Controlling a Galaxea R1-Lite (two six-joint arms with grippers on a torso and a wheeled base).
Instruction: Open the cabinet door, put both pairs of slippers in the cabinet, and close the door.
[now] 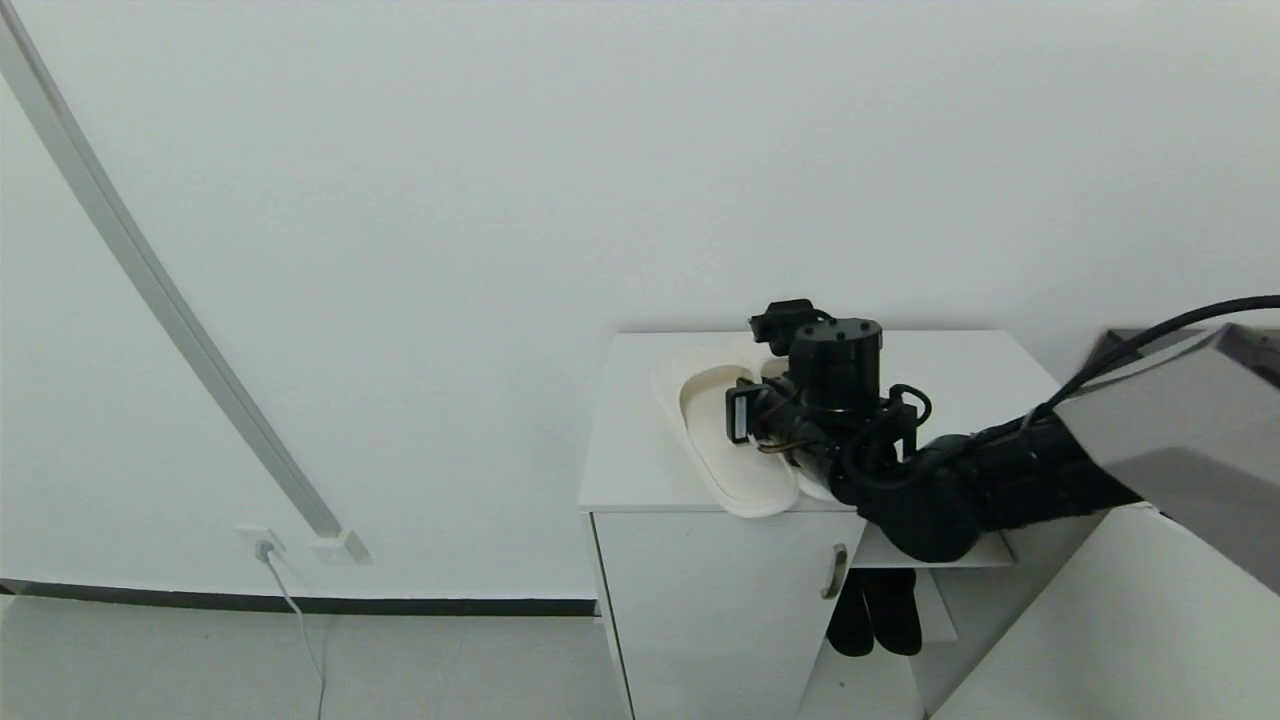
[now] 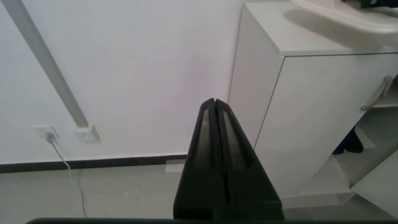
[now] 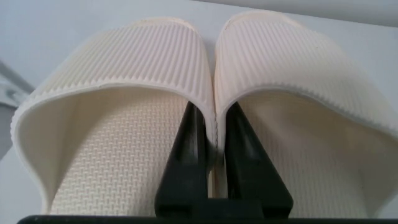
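Note:
A pair of white slippers (image 1: 720,440) is held side by side just above the white cabinet (image 1: 630,440). My right gripper (image 1: 748,412) is over them. In the right wrist view its fingers (image 3: 186,149) reach into both slippers (image 3: 112,124), and the gripper (image 3: 211,115) is shut on their touching inner walls. A pair of black slippers (image 1: 875,615) stands on a lower shelf inside the cabinet, whose right door (image 1: 1090,630) is swung open. The left door (image 1: 700,600) is closed. My left gripper (image 2: 214,102) hangs low, left of the cabinet (image 2: 311,112), shut and holding nothing.
A handle (image 1: 836,572) sits at the closed door's edge. A grey conduit (image 1: 150,280) runs diagonally down the wall to a socket with a cable (image 1: 262,548). Left of the cabinet is bare floor.

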